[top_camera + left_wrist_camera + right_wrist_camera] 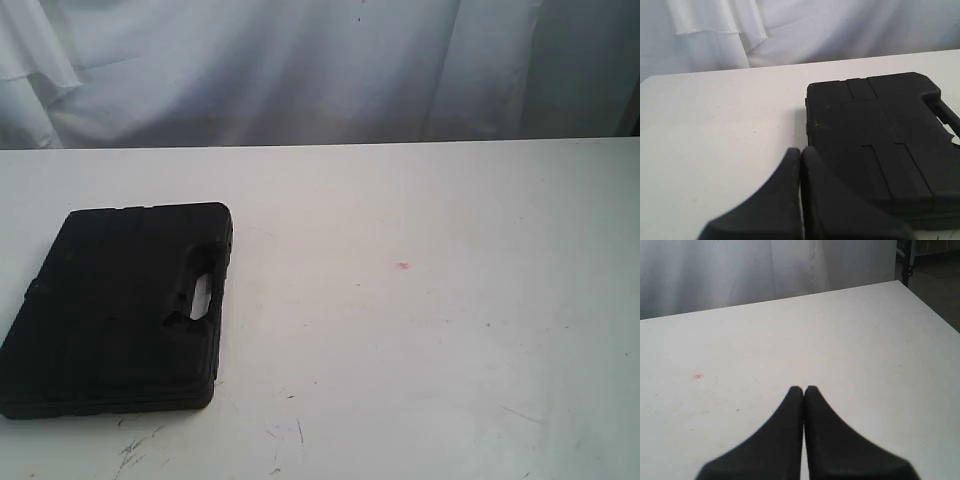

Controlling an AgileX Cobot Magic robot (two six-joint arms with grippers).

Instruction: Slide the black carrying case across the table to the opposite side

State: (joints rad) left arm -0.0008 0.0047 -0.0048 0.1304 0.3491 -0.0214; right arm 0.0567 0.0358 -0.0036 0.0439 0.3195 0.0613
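Note:
The black carrying case lies flat on the left side of the white table, its handle cut-out facing the middle. Neither arm shows in the exterior view. In the left wrist view my left gripper is shut and empty, its tips close to the near left corner of the case. My right gripper is shut too, holding nothing, over bare tabletop with no case in its view.
A small pinkish spot marks the table near the middle. Dark scuffs run along the front edge. A white cloth backdrop hangs behind the far edge. The table's right corner borders a dark floor.

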